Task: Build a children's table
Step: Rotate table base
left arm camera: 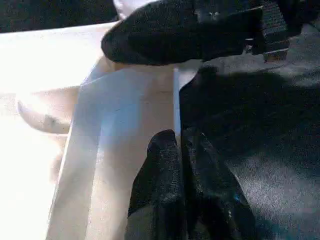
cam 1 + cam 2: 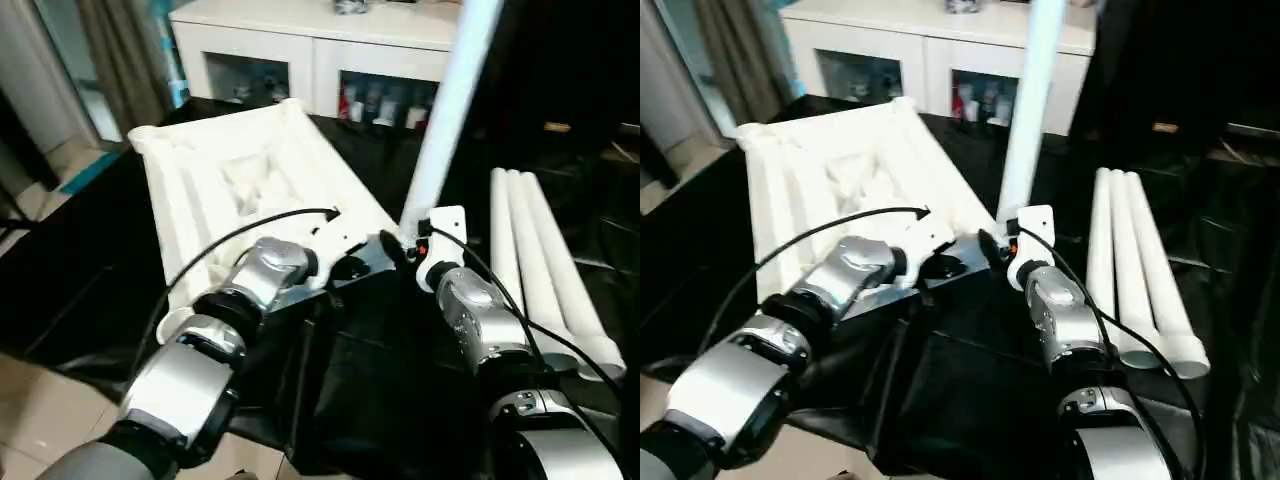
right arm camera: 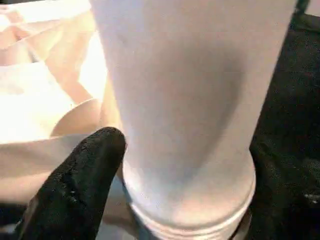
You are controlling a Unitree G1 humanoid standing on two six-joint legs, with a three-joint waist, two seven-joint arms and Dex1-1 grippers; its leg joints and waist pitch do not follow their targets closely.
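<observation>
The white table top (image 2: 240, 180) lies ribbed side up on the black-covered work table. At its near right corner a white leg (image 2: 450, 100) stands upright, slightly tilted, with its lower end (image 3: 190, 210) at the corner socket. My right gripper (image 2: 403, 245) is shut on this leg just above the socket, a black finger (image 3: 80, 180) on each side. Beside it, my left gripper (image 1: 178, 137) is shut on the thin rim (image 1: 130, 125) of the table top next to that corner. Three more white legs (image 2: 540, 260) lie side by side on the right.
A white cabinet (image 2: 320, 40) with glass doors stands behind the work table. Curtains (image 2: 120, 60) hang at the back left. The black cover (image 2: 380, 390) hangs in folds over the near edge between my forearms. Tiled floor (image 2: 30, 400) shows at the lower left.
</observation>
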